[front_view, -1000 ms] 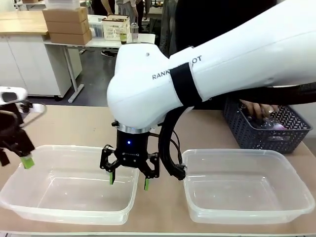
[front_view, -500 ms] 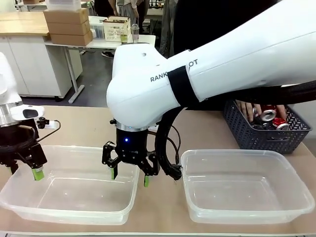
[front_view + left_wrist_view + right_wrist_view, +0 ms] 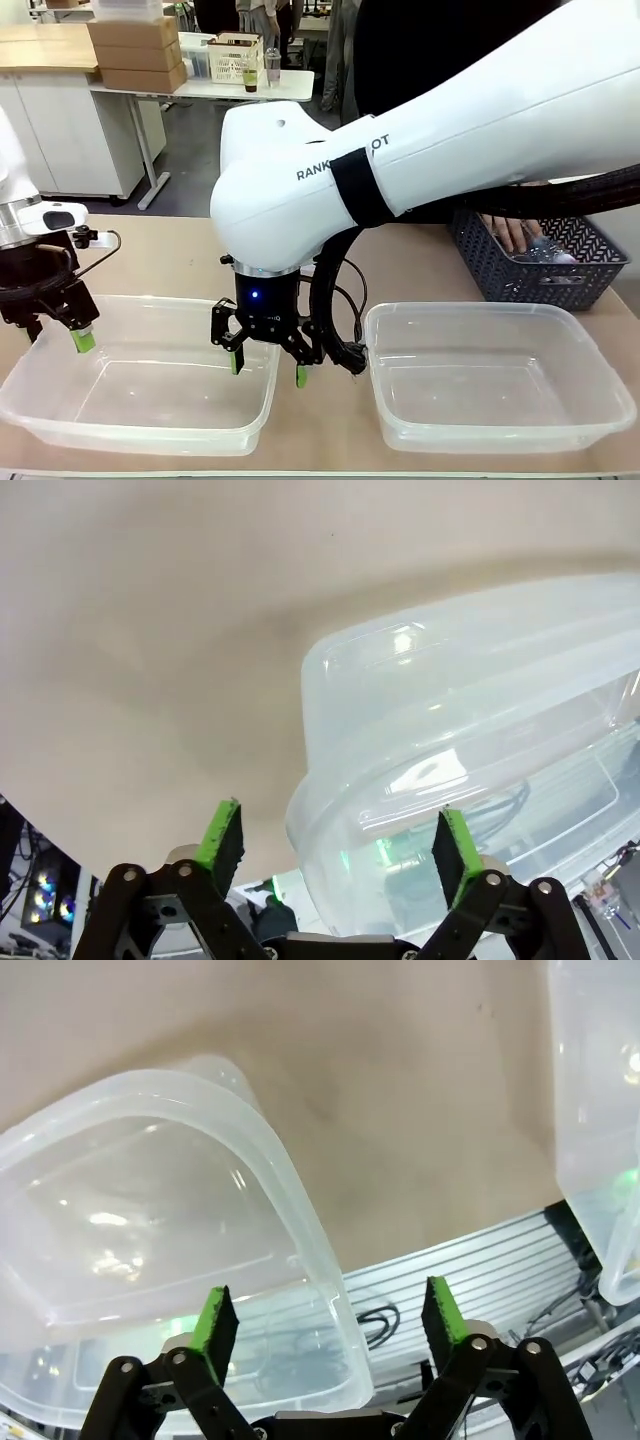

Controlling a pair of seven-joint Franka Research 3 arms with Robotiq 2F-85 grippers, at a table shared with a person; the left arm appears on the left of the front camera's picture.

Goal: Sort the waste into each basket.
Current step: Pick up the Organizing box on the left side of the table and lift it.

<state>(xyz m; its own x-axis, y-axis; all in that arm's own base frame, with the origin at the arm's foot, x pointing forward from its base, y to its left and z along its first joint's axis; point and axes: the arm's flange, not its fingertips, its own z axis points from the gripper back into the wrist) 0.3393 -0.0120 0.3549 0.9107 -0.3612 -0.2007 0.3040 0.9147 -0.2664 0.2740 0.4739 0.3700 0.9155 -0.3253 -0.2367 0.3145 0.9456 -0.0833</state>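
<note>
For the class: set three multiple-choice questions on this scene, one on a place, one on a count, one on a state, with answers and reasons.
1. Where is the person's hand?
A) in the dark lattice basket
B) in a clear tub
C) on a cardboard box

2. How many clear tubs are there?
A) one
B) two
C) three

3. The right gripper has its jaws:
A) shut on a can
B) open astride the left tub wall
C) shut on nothing

Answers:
1 A, the hand reaches inside it.
2 B, the left tub and right tub sit side by side.
3 B, the right wrist view shows the rim between them.
</note>
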